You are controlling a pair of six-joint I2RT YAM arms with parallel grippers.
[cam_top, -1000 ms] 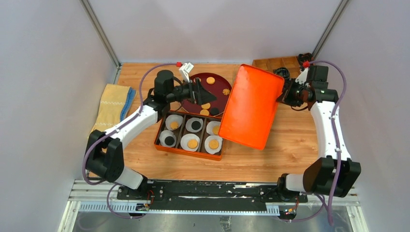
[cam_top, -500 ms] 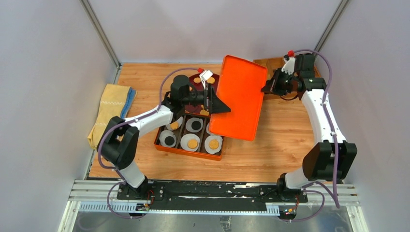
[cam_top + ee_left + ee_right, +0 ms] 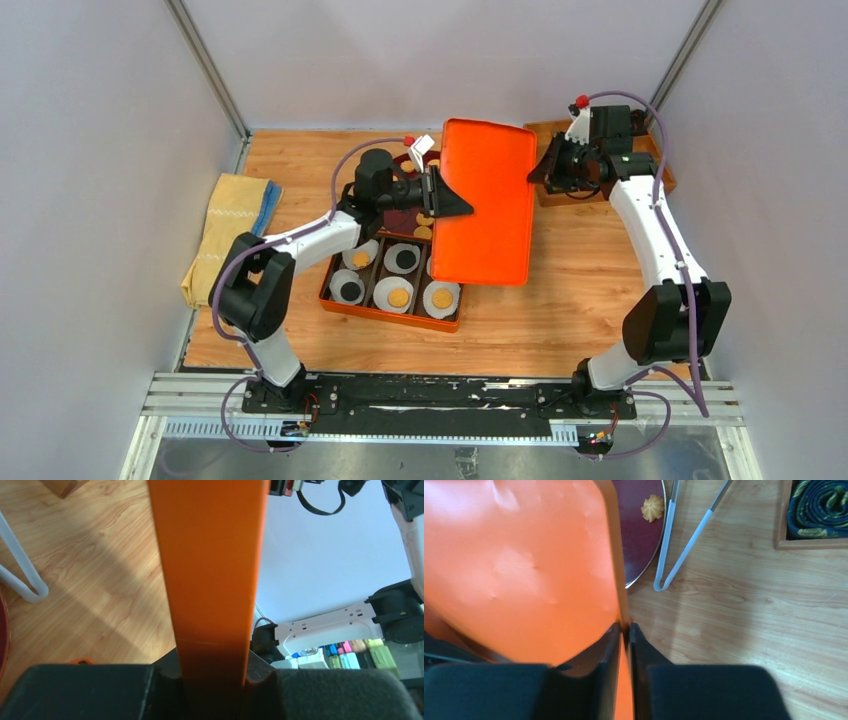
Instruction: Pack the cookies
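table (image 3: 600,300) is wood, decent friction. biggest piece in play is the orange lid (image 3: 485,200), hanging tilted over the far right end of the box (image 3: 392,313). left gripper (image 3: 212,680) is clamped on one long edge and right gripper (image 3: 626,630) is loosening on the opposite rim. the lid looks like thin, dented sheet with a slick painted face: probably light and fairly stiff but flexy, so grip on the rim lip, not the flat. cookies (image 3: 398,297) sit one per paper cup (image 3: 384,288) in the box, five visible, the sixth cell under the lid. a few more are on the dark red plate (image 3: 644,540), incl. a knobbly one (image 3: 653,508), with tongs (image 3: 684,545) beside it. i'd expect them to be light, brittle and crumbly: take across the diameter, gently.
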